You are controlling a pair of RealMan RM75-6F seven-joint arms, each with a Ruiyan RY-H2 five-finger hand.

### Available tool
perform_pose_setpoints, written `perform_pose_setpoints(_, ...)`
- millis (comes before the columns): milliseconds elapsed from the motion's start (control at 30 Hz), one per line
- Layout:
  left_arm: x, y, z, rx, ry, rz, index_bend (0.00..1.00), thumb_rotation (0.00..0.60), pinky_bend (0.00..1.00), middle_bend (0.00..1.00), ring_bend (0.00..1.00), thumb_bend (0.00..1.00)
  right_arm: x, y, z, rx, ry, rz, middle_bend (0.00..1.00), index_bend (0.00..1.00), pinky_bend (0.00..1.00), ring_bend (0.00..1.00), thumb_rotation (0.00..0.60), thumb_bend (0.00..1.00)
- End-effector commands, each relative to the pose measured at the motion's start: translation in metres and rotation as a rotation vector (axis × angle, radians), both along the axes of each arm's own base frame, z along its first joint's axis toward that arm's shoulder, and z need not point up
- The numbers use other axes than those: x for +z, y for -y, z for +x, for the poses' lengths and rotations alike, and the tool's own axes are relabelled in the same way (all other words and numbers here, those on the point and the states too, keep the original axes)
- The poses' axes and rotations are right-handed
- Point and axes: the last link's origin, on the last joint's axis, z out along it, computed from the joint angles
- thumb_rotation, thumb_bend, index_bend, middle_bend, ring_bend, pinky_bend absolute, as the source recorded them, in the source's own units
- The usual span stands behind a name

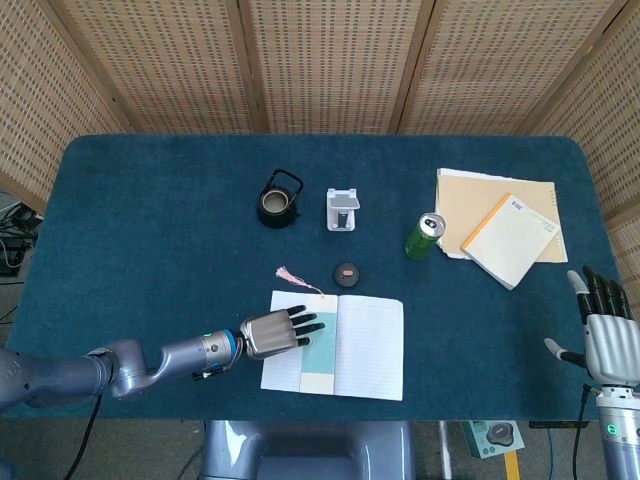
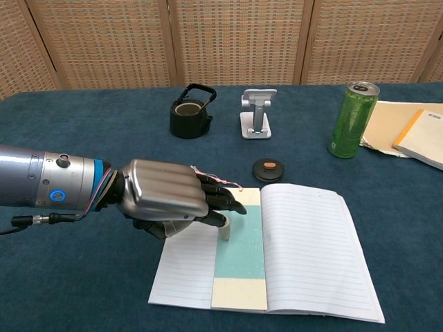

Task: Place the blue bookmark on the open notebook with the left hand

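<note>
Blue felt covers the table (image 1: 150,200), on which an open notebook (image 2: 325,256) lies near the front edge, its lined pages up. Blue bookmark (image 2: 241,245), with a cream lower end, lies flat along the inner part of the left page beside the spine; its pink tassel (image 1: 289,274) trails off the top edge onto the cloth. Left hand (image 2: 166,197) rests over the left page, palm down, fingers slightly apart, with dark fingertips (image 2: 228,202) reaching onto the bookmark's upper left edge; the thumb points down to the page beside the bookmark, and nothing is visibly pinched. Right hand (image 1: 605,335) stands at the table's right front corner, well apart from everything, fingers pointing forward and slightly spread, holding nothing. Further items: small black kettle (image 2: 190,112), white phone stand (image 2: 257,113), green can (image 2: 354,119), round dark puck (image 2: 268,169) just above the notebook, and an orange-edged notepad (image 1: 510,238) resting on a tan folder (image 1: 470,195).
</note>
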Motion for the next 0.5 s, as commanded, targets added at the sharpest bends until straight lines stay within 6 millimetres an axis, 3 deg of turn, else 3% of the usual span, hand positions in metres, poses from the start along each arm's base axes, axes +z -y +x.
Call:
perform_pose_setpoints(33, 0.0001, -0.0002, -0.0002, -0.002, -0.002, 0.002, 0.22, 0.600, 0.11, 0.00, 0.00, 1.00, -0.0001, -0.0001, 0.0001, 0.000, 0.000, 0.000, 0.00, 0.03, 0.00, 0.00, 0.600, 0.08)
perform_pose_setpoints(500, 0.0012, -0.0005, -0.0025, -0.001, -0.005, 0.009, 0.22, 0.600, 0.11, 0.00, 0.00, 1.00, -0.0010, -0.0003, 0.0011, 0.003, -0.004, 0.003, 0.00, 0.03, 0.00, 0.00, 0.600, 0.08)
